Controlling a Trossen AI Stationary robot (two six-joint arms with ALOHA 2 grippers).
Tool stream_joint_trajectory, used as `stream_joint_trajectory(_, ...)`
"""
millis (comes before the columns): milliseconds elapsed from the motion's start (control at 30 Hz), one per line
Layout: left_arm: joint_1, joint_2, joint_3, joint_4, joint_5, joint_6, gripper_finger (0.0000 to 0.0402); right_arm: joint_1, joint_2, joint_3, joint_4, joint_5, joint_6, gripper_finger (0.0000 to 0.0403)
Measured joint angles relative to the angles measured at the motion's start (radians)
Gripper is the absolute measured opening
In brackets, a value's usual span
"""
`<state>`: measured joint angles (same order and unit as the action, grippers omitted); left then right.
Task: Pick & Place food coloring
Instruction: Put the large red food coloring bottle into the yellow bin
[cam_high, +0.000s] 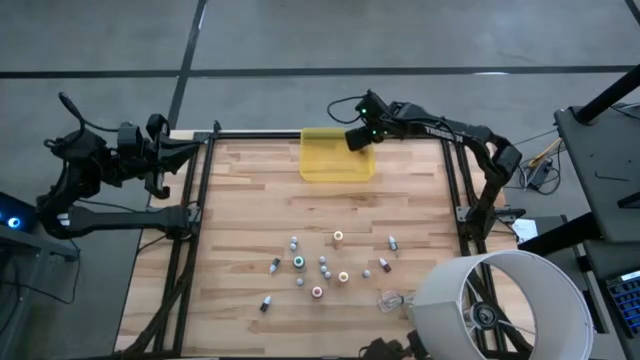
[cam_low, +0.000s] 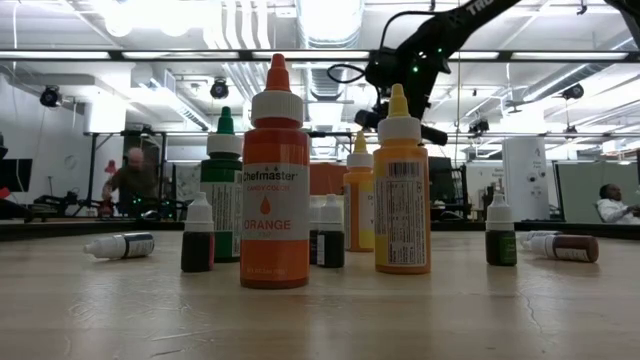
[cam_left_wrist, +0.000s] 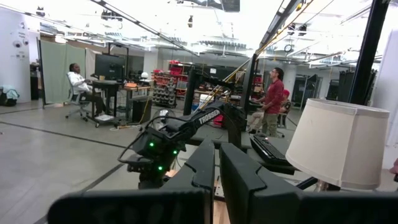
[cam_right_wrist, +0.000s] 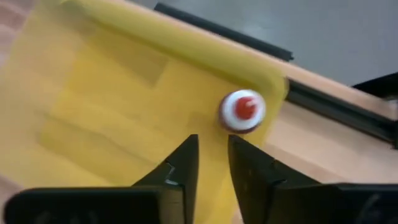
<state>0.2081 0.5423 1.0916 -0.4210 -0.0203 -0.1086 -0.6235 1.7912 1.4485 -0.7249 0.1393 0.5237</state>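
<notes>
The right gripper (cam_high: 362, 137) hangs over the far right corner of the translucent yellow tray (cam_high: 325, 168), which sits at the far edge of the wooden desk (cam_high: 250, 200). In the right wrist view its 2 fingers (cam_right_wrist: 180, 168) stand a narrow gap apart with nothing between them. Just beyond the fingertips, 1 food coloring bottle with a red tip and white cap (cam_right_wrist: 242, 112) sits in the tray's corner, seen cap-on, so its long axis runs toward the camera; it appears upright.

The other food coloring bottles (cam_high: 320, 266) are scattered over the near half of the desk, well apart from the tray. Most stand upright with caps up, among them a tall orange bottle (cam_low: 274, 180), a tall yellow one (cam_low: 402, 190) and a green-capped one (cam_low: 222, 190). At least 2 lie on their sides with their long axes along the desk: one on the left of the low view (cam_low: 120, 245) and one on its right (cam_low: 565, 247).

The left gripper (cam_high: 160, 160) waits off the desk's left edge, its fingers (cam_left_wrist: 205, 168) closed together and holding nothing. A lamp's clear glass base shows near its white lampshade (cam_high: 500, 305).
</notes>
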Motion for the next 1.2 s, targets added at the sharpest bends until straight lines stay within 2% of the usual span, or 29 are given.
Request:
stream_joint_trajectory(167, 0.000, 0.000, 0.000, 0.000, 0.000, 0.000, 0.0000, 0.005, 0.010, -0.011, 0.033, -0.009, -0.028, 0.0017)
stream_joint_trajectory(233, 0.000, 0.000, 0.000, 0.000, 0.000, 0.000, 0.0000, 0.003, 0.024, -0.011, 0.033, -0.009, -0.034, 0.0011)
stream_joint_trajectory(867, 0.000, 0.000, 0.000, 0.000, 0.000, 0.000, 0.0000, 0.004, 0.129, -0.015, 0.039, -0.043, -0.035, 0.0008)
stream_joint_trajectory(1200, 0.000, 0.000, 0.000, 0.000, 0.000, 0.000, 0.0000, 0.003, 0.142, -0.015, 0.025, 0.003, -0.029, 0.0008)
